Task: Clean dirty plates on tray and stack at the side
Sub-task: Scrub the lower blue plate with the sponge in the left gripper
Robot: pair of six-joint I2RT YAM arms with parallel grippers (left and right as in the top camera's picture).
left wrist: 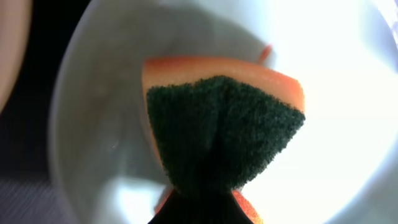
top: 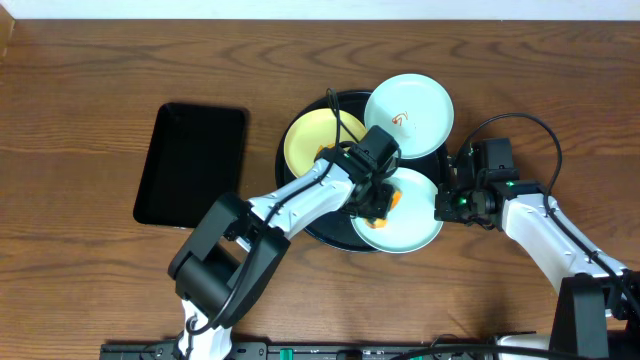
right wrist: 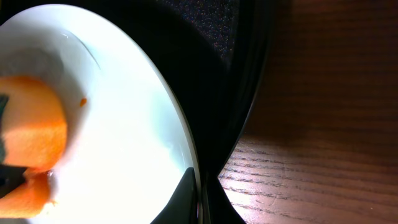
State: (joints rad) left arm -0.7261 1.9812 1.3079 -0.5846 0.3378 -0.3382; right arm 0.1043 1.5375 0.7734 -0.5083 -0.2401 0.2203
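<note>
Three plates lie on the round black tray (top: 300, 215): a pale yellow plate (top: 305, 140) at the left, a mint-white plate (top: 410, 100) with an orange smear at the top right, and a mint-white plate (top: 415, 225) at the front. My left gripper (top: 375, 205) is shut on the green-and-orange sponge (left wrist: 224, 124), pressing it on the front plate (left wrist: 93, 124). My right gripper (top: 442, 205) is shut on that plate's right rim (right wrist: 194, 168). In the right wrist view the sponge (right wrist: 31, 137) shows at the left, with a small orange speck on the plate.
A rectangular black tray (top: 190, 165) lies on the wooden table at the left. Bare wood (right wrist: 323, 124) lies right of the round tray's rim (right wrist: 249, 93). Cables loop over both arms.
</note>
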